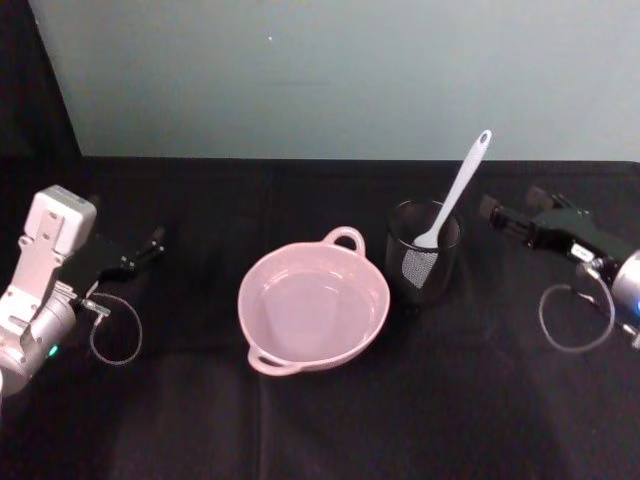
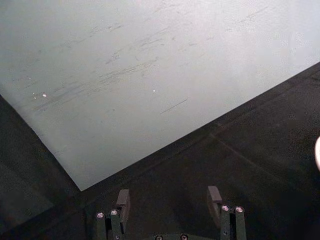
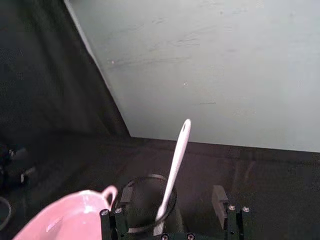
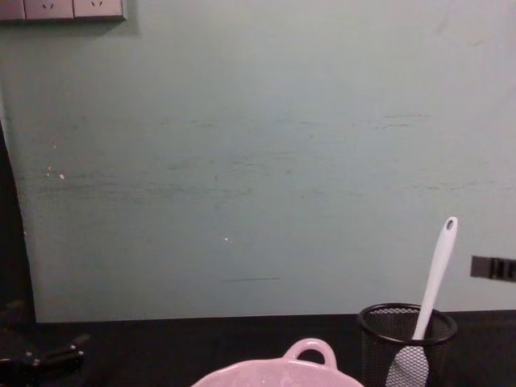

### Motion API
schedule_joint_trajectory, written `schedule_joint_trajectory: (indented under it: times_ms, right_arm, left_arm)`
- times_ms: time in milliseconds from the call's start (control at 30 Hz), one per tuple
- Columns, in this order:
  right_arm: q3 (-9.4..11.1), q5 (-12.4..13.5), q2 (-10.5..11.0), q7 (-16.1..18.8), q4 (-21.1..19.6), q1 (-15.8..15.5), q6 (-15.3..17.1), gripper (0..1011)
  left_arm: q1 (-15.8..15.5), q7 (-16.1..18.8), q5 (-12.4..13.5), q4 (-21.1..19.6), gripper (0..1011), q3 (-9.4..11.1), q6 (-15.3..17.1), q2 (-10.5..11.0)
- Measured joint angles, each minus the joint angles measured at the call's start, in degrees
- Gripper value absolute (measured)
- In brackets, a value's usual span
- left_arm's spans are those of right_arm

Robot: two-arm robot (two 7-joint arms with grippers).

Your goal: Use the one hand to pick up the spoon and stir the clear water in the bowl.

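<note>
The pale pink bowl (image 1: 243, 305) sits mid-table with clear water in it; its near part also shows in the chest view (image 4: 278, 373) and in the right wrist view (image 3: 65, 217). The white spoon (image 1: 458, 190) (image 4: 436, 270) (image 3: 176, 160) stands tilted in the black mesh cup (image 1: 422, 265), just right of the bowl. My right gripper (image 1: 510, 208) (image 3: 172, 196) hovers open to the right of the cup, pointing at it and apart from the spoon. Far left of the bowl, my left gripper (image 1: 153, 245) (image 2: 168, 198) hovers open and holds nothing.
A black cloth (image 1: 320, 430) covers the table, and a pale green wall (image 4: 258, 161) rises right behind it. A loose cable loop (image 1: 115, 340) hangs at the left wrist and another (image 1: 570, 320) at the right wrist. Wall sockets (image 4: 64, 8) sit high on the left.
</note>
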Motion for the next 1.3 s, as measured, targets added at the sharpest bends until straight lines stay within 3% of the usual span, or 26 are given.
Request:
schedule_joint_trajectory:
  times_ms: [233, 433, 733, 1300]
  right_arm:
    - [-1.18, 5.1, -3.4, -0.62, 4.55, 6.03, 6.07, 1003]
    - [-2.81, 7.68, -5.8, -1.09, 8.33, 10.19, 9.24, 1003]
    - [-4.97, 8.32, -7.76, -2.59, 11.43, 13.46, 9.3, 1002]
    - [-7.3, 8.78, -7.69, -4.02, 13.06, 14.95, 7.02, 1003]
  left_arm:
    - [0.0, 0.0, 0.0, 0.0, 1011, 0.0, 0.0, 0.0]
    - [0.0, 0.0, 0.0, 0.0, 1011, 0.0, 0.0, 0.0]
    - [0.0, 0.0, 0.0, 0.0, 1011, 0.0, 0.0, 0.0]
    - [0.0, 0.0, 0.0, 0.0, 1011, 0.0, 0.0, 0.0]
